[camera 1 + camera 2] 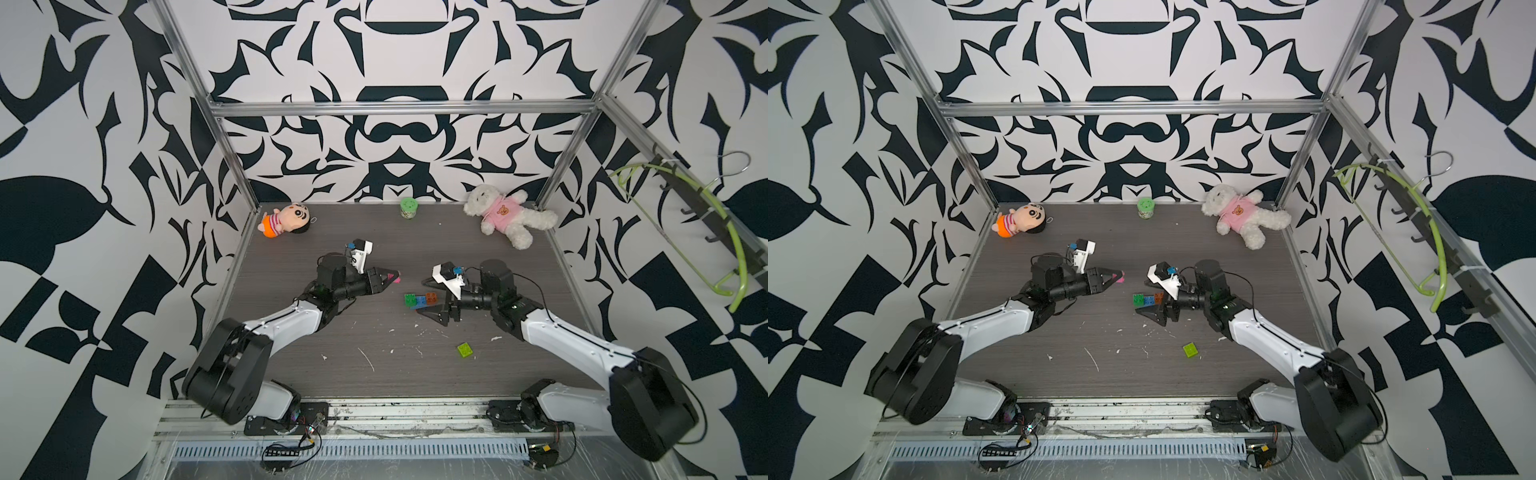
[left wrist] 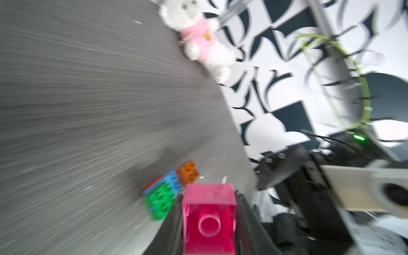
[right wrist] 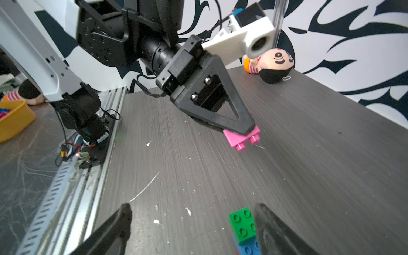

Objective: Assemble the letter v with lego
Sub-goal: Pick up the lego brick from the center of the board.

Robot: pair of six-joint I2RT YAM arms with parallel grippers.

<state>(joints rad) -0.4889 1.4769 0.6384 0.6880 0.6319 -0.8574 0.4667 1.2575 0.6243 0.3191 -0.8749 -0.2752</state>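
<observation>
Tabletop (image 1: 374, 232): dark grey wood-grain, flecked with white scuffs (image 1: 365, 359) towards its near edge.
Walls (image 1: 399, 137): white with bold black curling shapes, on three sides of the tabletop.
Frame (image 1: 399, 109): bare aluminium, uprights at the tabletop's far corners, one crossbar above.
Hook rack (image 1: 702, 208): black, right of the tabletop, carrying a lime hanger (image 1: 739, 253).
Slotted strip (image 1: 374, 451): pale metal, beyond the tabletop's near edge.
Light: even, shadows soft.

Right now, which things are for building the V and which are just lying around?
For the V: pink brick in left gripper; green brick, blue brick, orange brick, joined; lime brick, alone.
Just lying about: doll, teddy, green jar.
</observation>
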